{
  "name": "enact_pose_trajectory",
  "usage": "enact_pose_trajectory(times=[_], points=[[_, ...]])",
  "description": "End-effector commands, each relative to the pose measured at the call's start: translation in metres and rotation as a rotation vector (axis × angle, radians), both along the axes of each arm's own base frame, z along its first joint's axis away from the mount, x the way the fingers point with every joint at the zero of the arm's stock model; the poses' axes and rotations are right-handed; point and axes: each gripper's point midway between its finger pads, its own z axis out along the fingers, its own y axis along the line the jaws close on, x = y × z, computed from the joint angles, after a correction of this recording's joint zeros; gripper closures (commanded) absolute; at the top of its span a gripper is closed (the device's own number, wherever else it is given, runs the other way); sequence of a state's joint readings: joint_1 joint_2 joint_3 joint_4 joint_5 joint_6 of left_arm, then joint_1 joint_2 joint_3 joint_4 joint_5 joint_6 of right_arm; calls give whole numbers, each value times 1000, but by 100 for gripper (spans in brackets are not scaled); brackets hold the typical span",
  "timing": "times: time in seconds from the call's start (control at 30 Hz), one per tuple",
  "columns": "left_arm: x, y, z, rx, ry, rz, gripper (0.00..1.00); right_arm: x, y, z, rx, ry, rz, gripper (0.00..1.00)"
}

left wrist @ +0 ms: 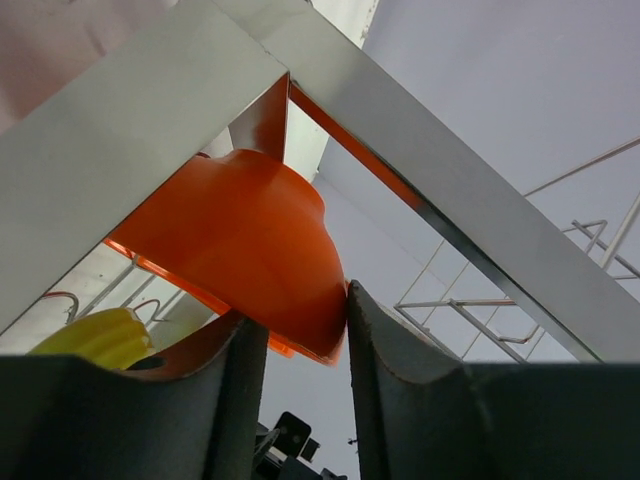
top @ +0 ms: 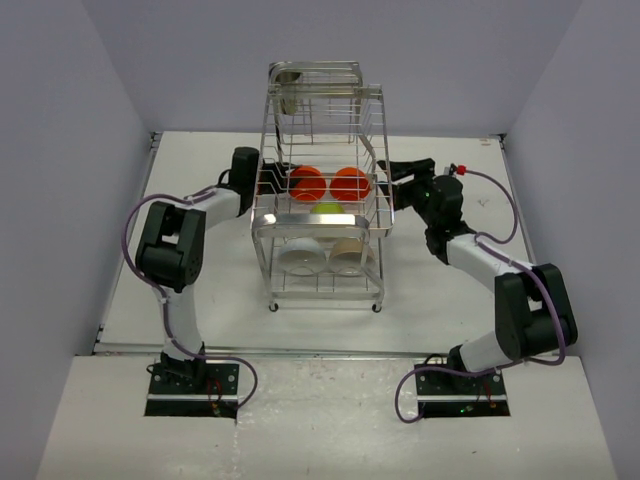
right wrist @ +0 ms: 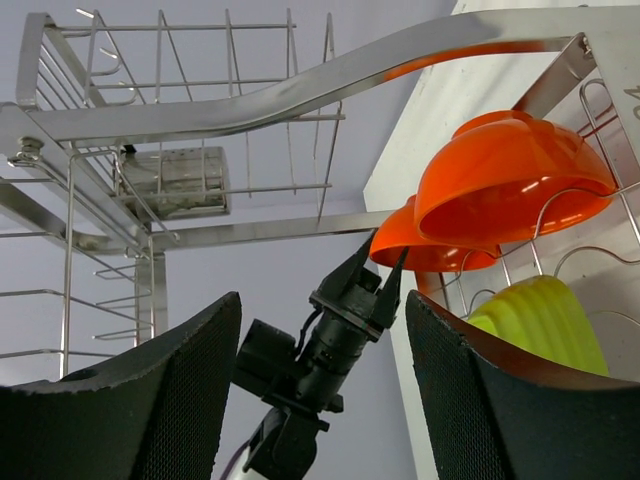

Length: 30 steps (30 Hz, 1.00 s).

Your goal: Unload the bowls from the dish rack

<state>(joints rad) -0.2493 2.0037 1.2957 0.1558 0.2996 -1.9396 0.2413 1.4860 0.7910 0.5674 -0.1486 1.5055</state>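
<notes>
Pale grey walls close in a white table (top: 210, 300), and on its middle stands the tall tiered dish rack of shiny chrome wire (top: 290, 222). All five bowls sit in it. On the middle tier two bright orange round bowls stand tilted side by side: the left orange bowl (top: 307, 184) and the right orange bowl (top: 351, 183). The smaller lime-green bowl (top: 328, 209) is just in front of them. On the lower tier the white bowl (top: 300, 256) and the beige bowl (top: 348, 256) rest next to each other. A shiny metal cup (top: 290, 95) hangs at the rack's top, on the left.

My left pincer (left wrist: 305, 320) reaches into the rack from its left side, at the middle tier. Its fingers straddle the rim of the left orange bowl. The finger (left wrist: 400, 380) on the right of the left wrist view touches the rim. A narrow gap shows beside the other finger, so the pincer is slightly spread, not clamped.

My right pincer (right wrist: 322, 305) hovers just outside the rack's right side, level with the middle tier. Its fingers are partly open and hold nothing. Its camera looks past the right orange bowl and the lime-green bowl to my left pincer across the rack.
</notes>
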Motion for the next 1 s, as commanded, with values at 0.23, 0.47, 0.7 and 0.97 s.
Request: enact_pose_trajectory(times=[0.23,0.47,0.7,0.97], points=[[20,-5,12,-40,-46,42,88,17,10,12,35,-20,-4,31],[16,-6,6,-44,-37,31,100,25,22,10,38,16,30,20],[5,-3,17,-35,-53,23,100,36,36,-6,110,135,39,23],[1,5,48,7,-121,20,100,38,54,-26,188,260,-52,35]])
